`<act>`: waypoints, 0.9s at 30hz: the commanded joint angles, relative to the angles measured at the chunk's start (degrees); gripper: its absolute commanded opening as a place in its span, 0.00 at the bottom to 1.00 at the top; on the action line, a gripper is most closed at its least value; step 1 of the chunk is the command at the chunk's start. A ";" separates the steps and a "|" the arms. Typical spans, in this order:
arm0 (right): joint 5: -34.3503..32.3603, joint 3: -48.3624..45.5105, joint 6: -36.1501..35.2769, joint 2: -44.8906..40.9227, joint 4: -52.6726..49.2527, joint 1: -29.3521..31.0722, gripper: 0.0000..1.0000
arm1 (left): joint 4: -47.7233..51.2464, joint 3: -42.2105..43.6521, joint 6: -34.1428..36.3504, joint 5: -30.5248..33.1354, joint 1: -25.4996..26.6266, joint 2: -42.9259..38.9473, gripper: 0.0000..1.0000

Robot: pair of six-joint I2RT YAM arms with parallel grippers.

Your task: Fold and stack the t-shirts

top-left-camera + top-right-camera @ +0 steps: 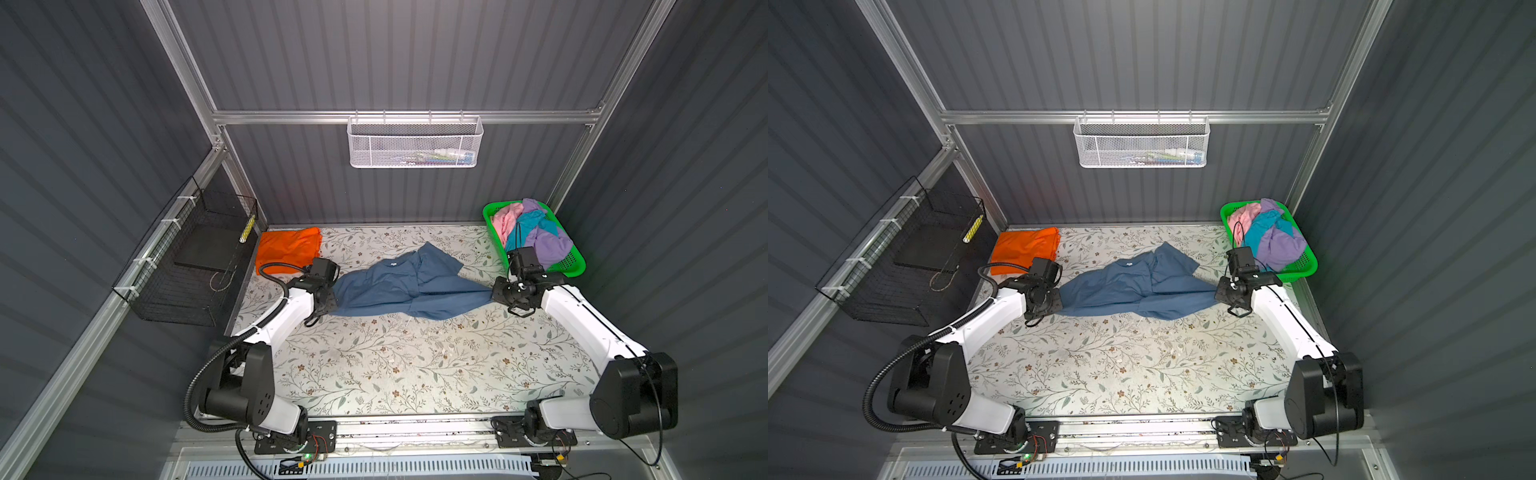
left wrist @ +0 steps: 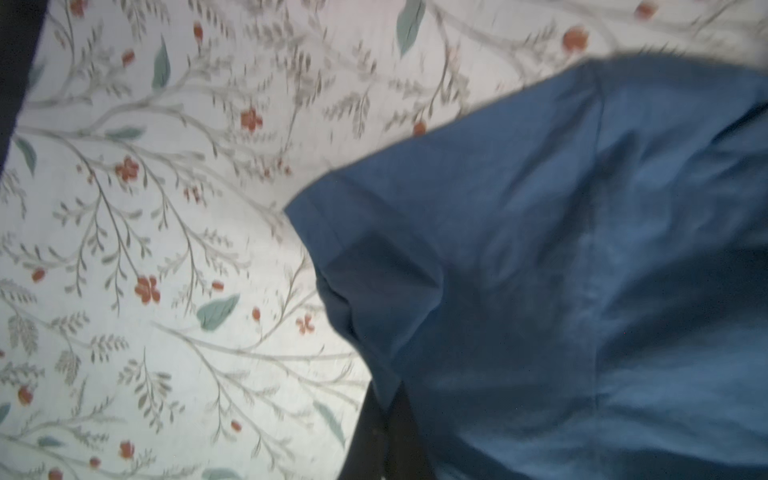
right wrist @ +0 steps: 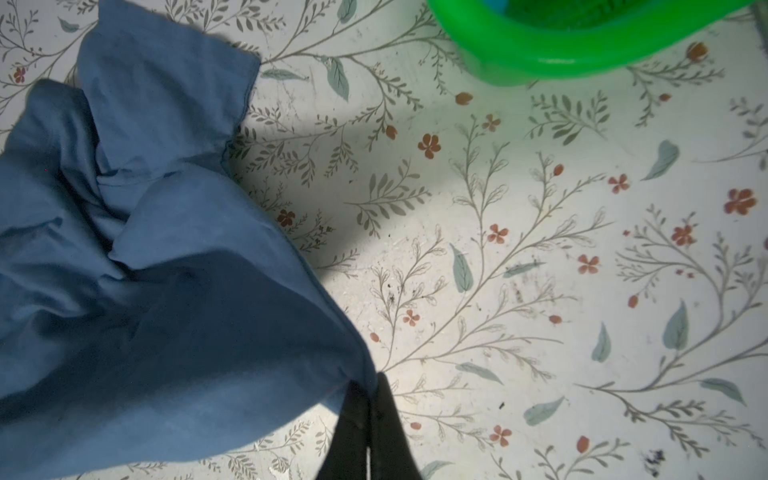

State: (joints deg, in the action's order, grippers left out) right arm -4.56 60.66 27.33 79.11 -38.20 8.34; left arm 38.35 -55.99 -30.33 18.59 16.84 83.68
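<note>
Across the middle of the floral desk (image 1: 374, 365), I saw the dark blue t-shirt (image 1: 399, 286) stretched crumpled, its long axis running left to right between the arms. The folded orange t-shirt (image 1: 286, 249) lay in the far left corner. The left claw (image 1: 331, 300) pinched the blue shirt's left end and the right claw (image 1: 495, 292) its right corner, both pressed together on cloth.

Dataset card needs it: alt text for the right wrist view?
The right gripper, shut, pinches a corner of the crumpled dark blue t-shirt, which spreads away over the floral table. Part of the green basket rim shows beyond it.
</note>
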 commanded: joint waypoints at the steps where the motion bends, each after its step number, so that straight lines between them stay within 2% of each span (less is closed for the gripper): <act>1: -4.92 2.20 -1.80 1.29 -0.96 -0.99 0.00 | 5.92 2.63 -5.51 -0.24 5.14 -3.29 0.00; 5: -6.27 2.33 -2.28 2.12 -1.64 -1.66 0.00 | 9.97 3.56 -10.15 -5.16 12.13 -1.96 0.00; 7: -6.47 1.08 -2.20 1.86 -1.65 -1.75 0.00 | 12.01 2.43 -11.11 -7.27 14.57 -0.66 0.23; 9: -7.27 -0.90 -1.83 1.17 -1.51 -1.91 0.00 | 14.92 -0.17 -11.79 -6.28 17.06 -0.49 0.49; 11: -7.81 -2.77 -1.74 0.42 -1.40 -2.42 0.05 | 18.01 -3.80 -11.74 -4.65 17.83 -1.14 0.65; 12: -8.15 -3.73 -1.76 -0.01 -1.24 -2.81 0.11 | 19.27 -6.08 -11.30 -3.43 17.85 -1.44 0.69; 16: -8.31 -5.47 -2.44 -1.61 -0.68 -4.75 0.27 | 20.07 -17.16 -6.65 0.88 17.85 0.89 0.77; 19: -8.00 -5.30 -3.04 -2.53 -0.50 -5.17 0.36 | 15.03 -27.48 -1.54 1.96 17.88 8.64 0.77; 24: -5.53 -5.82 -2.18 -4.10 -0.74 -5.17 0.46 | 2.83 -43.72 5.29 -3.66 17.96 27.11 0.74; 27: -2.69 -7.48 -0.78 -4.84 0.58 -5.17 0.49 | 1.47 -57.04 7.58 -8.10 18.04 39.39 0.78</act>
State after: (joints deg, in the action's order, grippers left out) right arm -9.98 54.81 25.32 75.24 -38.00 3.25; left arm 43.59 -105.51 -27.99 15.42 34.57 114.52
